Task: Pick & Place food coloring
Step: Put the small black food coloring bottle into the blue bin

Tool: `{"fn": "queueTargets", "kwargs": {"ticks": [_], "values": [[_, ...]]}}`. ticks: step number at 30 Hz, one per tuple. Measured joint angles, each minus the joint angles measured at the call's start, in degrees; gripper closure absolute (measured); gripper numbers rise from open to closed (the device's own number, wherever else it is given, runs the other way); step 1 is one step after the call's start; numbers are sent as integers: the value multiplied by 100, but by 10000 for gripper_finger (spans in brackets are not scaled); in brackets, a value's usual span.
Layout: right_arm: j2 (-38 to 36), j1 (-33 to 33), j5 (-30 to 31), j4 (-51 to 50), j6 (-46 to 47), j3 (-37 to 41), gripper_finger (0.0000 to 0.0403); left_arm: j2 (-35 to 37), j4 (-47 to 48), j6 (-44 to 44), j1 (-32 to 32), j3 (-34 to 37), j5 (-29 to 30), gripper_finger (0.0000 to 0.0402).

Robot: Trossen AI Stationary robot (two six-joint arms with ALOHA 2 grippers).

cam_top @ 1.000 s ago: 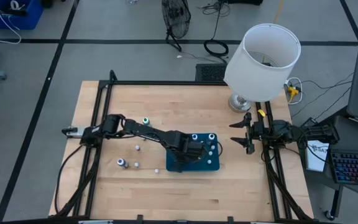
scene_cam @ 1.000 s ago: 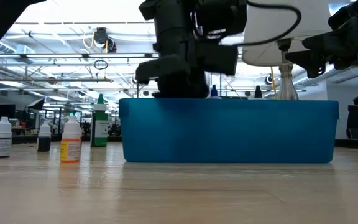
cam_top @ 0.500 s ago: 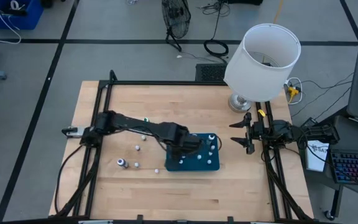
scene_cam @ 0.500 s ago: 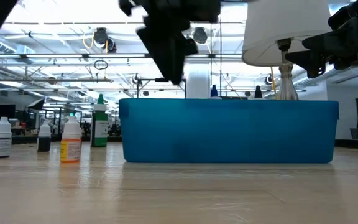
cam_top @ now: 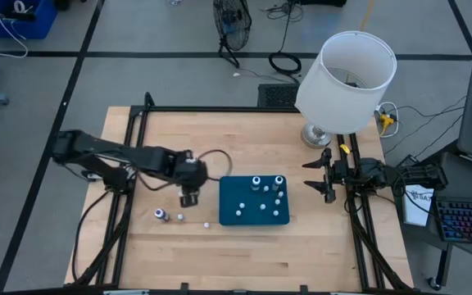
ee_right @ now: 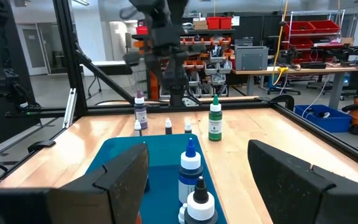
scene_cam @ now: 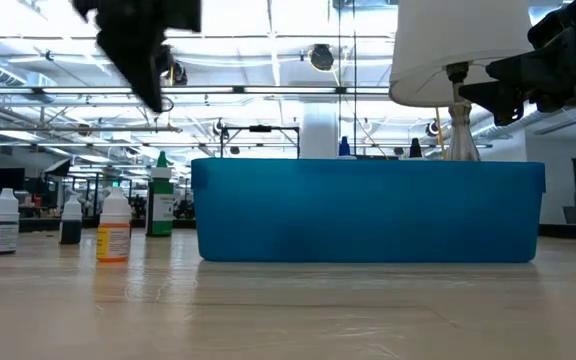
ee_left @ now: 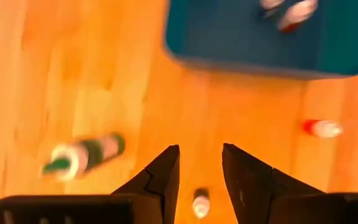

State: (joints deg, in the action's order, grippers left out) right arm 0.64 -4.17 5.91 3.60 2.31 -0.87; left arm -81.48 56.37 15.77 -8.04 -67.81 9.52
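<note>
The blue tray [cam_top: 254,211] lies at mid-table with several food coloring bottles [cam_top: 265,187] standing in it. More bottles stand on the wood to its left [cam_top: 161,215], [scene_cam: 114,227], among them a green one [ee_left: 82,157] and a red one [ee_left: 321,128]. My left gripper [cam_top: 188,197] hangs left of the tray, above the table, pointing steeply down. Its fingers [ee_left: 201,155] are open with nothing between them, and a small bottle [ee_left: 201,203] stands on the wood below. My right gripper [cam_top: 322,174] waits open at the table's right edge, level, facing the tray [ee_right: 160,155].
A lamp with a white shade [cam_top: 347,82] stands at the table's far right corner, its foot [scene_cam: 458,135] behind the tray. A black frame [cam_top: 220,109] runs along the table's edges. Bare wood lies along the near edge [cam_top: 244,254].
My left gripper has pulled out of the tray, risen and swung toward the table's left edge, rolling as it went. It now hangs over the loose bottles left of the tray. The bottles in the tray stay where they were.
</note>
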Motion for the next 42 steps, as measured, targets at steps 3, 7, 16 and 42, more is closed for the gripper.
{"fn": "queueTargets", "kwargs": {"ticks": [3, 7, 16, 42], "values": [[0, -1, 0, 0, 0, -1, 140, 356, -430, 439, 145, 653, -69, 282], [0, 0, 0, 0, 0, -2, 140, 397, -515, 873, 425, 999, -246, 275], [0, -1, 0, 0, 0, -2, 140, 188, -325, 1142, 614, 1349, -252, 209], [2, -1, 0, 0, 1, -1, 140, 184, -2114, 499, 614, 2703, -44, 174]]}}
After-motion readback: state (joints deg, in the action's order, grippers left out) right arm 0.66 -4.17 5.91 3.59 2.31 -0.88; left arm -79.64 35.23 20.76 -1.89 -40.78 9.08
